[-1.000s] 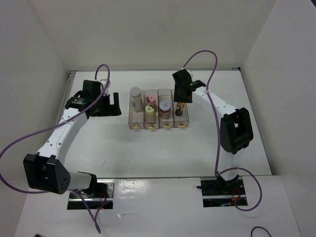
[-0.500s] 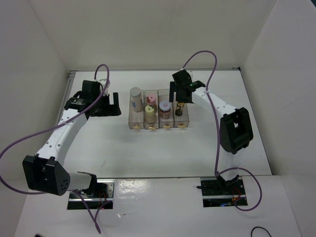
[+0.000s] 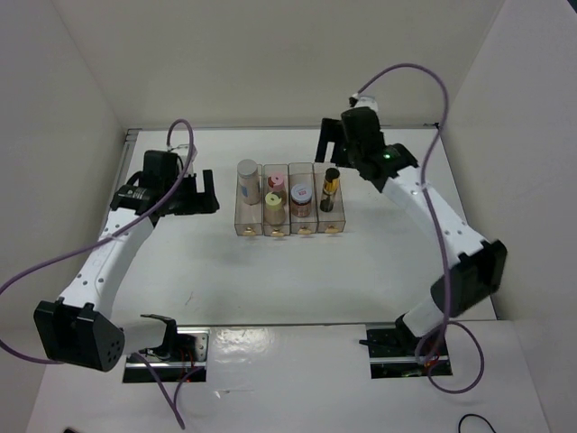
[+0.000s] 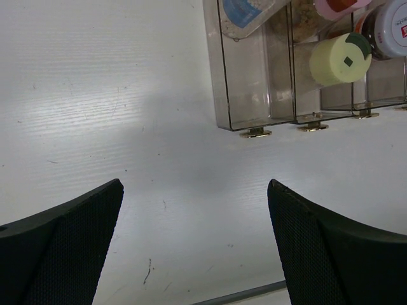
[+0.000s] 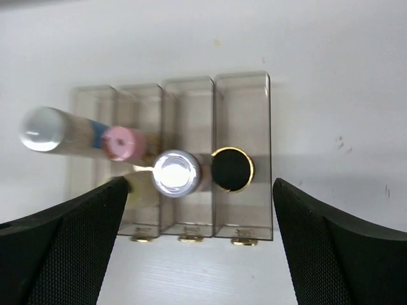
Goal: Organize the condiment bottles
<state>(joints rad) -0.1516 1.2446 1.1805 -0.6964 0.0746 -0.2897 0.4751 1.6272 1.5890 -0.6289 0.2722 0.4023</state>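
The condiment bottles stand in the clear organizer (image 3: pixel 282 225) at mid-table. From left to right they are a grey-capped bottle (image 3: pixel 248 179), a pink-capped one (image 3: pixel 276 183) with a yellow-capped one (image 3: pixel 274 207) in front of it, a white-lidded jar (image 3: pixel 301 194) and a slim dark black-capped bottle (image 3: pixel 331 188). My right gripper (image 5: pixel 198 184) hangs open above the organizer, apart from the black cap (image 5: pixel 232 168) and the jar lid (image 5: pixel 175 173). My left gripper (image 4: pixel 194 190) is open over bare table left of the organizer (image 4: pixel 254 95), holding nothing. The yellow cap (image 4: pixel 340 58) shows beyond it.
White walls enclose the table on the left, back and right. Purple cables loop from both arms. The arm bases (image 3: pixel 167 347) sit at the near edge. The front part of the leftmost organizer compartment holds nothing.
My right gripper opened and let go of the dark black-capped bottle, now standing in the rightmost compartment. It then rose and drew back. The left arm shifted only slightly.
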